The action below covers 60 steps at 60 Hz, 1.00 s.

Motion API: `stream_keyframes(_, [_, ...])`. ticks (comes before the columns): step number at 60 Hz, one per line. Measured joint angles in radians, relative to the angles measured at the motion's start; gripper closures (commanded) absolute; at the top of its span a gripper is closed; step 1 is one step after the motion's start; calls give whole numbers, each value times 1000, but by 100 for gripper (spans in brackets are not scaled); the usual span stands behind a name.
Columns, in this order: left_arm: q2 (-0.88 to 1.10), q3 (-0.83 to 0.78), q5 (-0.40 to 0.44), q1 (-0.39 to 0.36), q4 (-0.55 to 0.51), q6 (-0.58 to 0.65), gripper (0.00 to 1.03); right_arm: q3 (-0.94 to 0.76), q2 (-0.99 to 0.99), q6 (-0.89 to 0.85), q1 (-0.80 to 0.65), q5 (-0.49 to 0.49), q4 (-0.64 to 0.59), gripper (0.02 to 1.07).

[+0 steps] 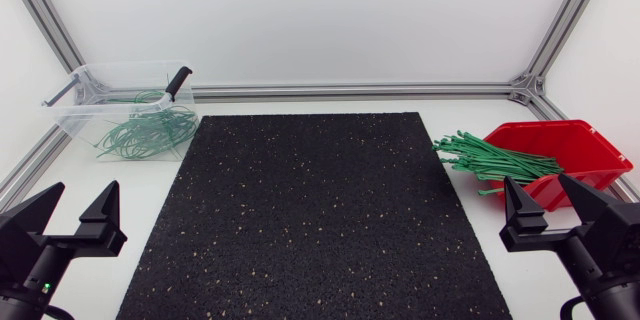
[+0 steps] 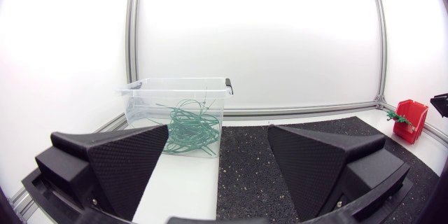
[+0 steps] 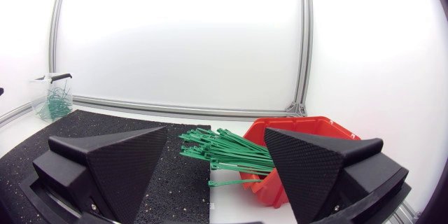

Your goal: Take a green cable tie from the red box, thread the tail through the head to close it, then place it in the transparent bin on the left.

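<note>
no readable text or labels on anything.

White table (image 1: 150,175), flat, matte. Black speckled mat (image 1: 315,215) covers its middle, with bare white strips at 3 and 9 o'clock of mat. Aluminium rail (image 1: 350,90) runs along table's far edge, 12 o'clock of mat. Slanted posts rise from far corners: left post (image 1: 41,10) at 10 o'clock, right post (image 1: 563,20) at 2 o'clock, bracket (image 1: 524,88) at its foot. White wall (image 1: 300,20) behind rail, white panels at sides. Light even, diffuse; panels bright.
</note>
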Motion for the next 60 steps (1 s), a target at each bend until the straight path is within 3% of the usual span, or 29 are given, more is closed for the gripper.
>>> stream_keyframes(37, [0,0,0,1,0,0,4,5,0,0,0,4,-3,5])
stream_keyframes(60, [0,0,0,1,0,0,4,197,91,0,0,8,-24,6])
